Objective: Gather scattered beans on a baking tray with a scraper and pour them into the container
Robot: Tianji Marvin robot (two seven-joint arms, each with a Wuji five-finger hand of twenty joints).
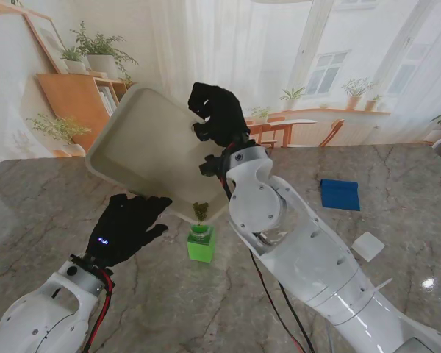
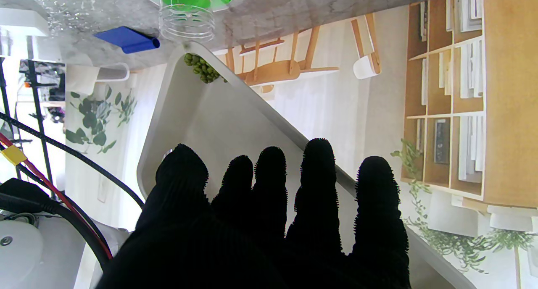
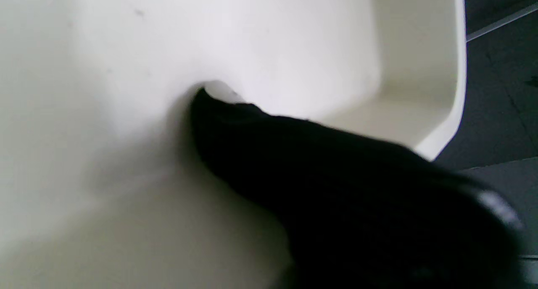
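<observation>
A cream baking tray (image 1: 143,147) is lifted off the table and tilted steeply, its lowest corner over the container. My right hand (image 1: 217,114) is shut on the tray's far upper rim; in the right wrist view a black finger (image 3: 336,188) presses on the tray (image 3: 294,49). Green beans (image 1: 201,211) are bunched in the low corner, just above the green-based clear container (image 1: 201,243). My left hand (image 1: 128,228) is open, fingers spread, close under the tray's lower edge. The left wrist view shows the beans (image 2: 202,67), tray (image 2: 218,121) and container (image 2: 187,11) beyond my left hand (image 2: 269,222).
The blue scraper (image 1: 340,194) lies flat on the marble table to the right, also seen from the left wrist as the blue scraper (image 2: 126,39). A small white square object (image 1: 367,245) lies nearer to me on the right. My right arm crosses the middle of the table.
</observation>
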